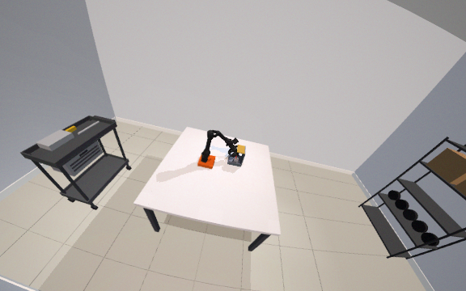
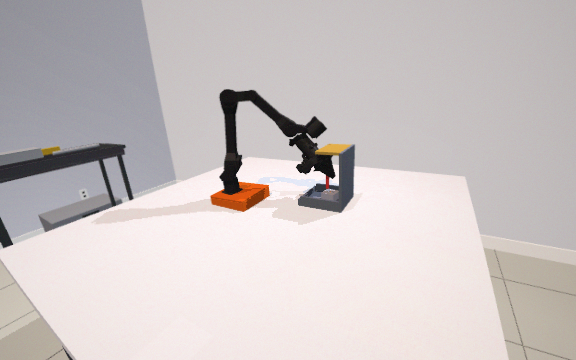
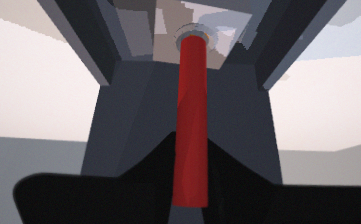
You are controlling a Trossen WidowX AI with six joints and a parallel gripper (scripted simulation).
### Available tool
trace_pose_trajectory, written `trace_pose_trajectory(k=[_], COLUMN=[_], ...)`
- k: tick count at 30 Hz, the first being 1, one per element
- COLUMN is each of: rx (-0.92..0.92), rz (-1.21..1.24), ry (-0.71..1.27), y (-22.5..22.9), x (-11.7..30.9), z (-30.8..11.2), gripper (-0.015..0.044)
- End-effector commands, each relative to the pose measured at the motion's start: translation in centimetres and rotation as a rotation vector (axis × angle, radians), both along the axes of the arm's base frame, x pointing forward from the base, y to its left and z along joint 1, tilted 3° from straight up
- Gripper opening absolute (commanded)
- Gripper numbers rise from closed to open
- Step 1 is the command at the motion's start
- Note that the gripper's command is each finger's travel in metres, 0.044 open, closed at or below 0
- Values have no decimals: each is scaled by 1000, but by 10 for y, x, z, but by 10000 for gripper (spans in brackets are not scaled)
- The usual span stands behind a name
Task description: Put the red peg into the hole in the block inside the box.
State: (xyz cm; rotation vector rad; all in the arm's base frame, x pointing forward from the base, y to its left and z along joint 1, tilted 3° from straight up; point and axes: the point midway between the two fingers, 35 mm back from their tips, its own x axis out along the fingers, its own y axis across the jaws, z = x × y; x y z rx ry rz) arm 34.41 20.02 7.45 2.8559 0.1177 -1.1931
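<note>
My gripper (image 2: 329, 173) (image 3: 185, 139) is shut on the red peg (image 2: 327, 182) (image 3: 193, 100), which points down and looks about upright in the exterior view. The fingers are inside the box (image 2: 347, 180) (image 3: 236, 110), below the yellow roof (image 2: 335, 149) (image 1: 241, 149). The peg's lower end is over the ringed hole of the pale block (image 2: 330, 195) (image 3: 166, 50) in the wrist view. Whether its tip has entered the hole cannot be told. Most of the peg's length shows above the block. In the top view the arm partly hides the box (image 1: 235, 163).
The box's low side walls (image 3: 76, 42) (image 3: 301, 42) stand on both sides of the peg. The roof's front edge is close to the gripper's body in the exterior view; a gap cannot be made out. The arm's orange base (image 1: 206, 162) (image 2: 240, 196) is left of the box.
</note>
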Motion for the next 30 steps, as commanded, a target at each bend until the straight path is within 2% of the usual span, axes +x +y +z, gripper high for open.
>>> trace_pose_trajectory(k=[1,30], rx=[-4,-4], rz=[5,5], ry=[4,3], y=[1,2], x=[3,10], z=[-2,-14], gripper=[0,0])
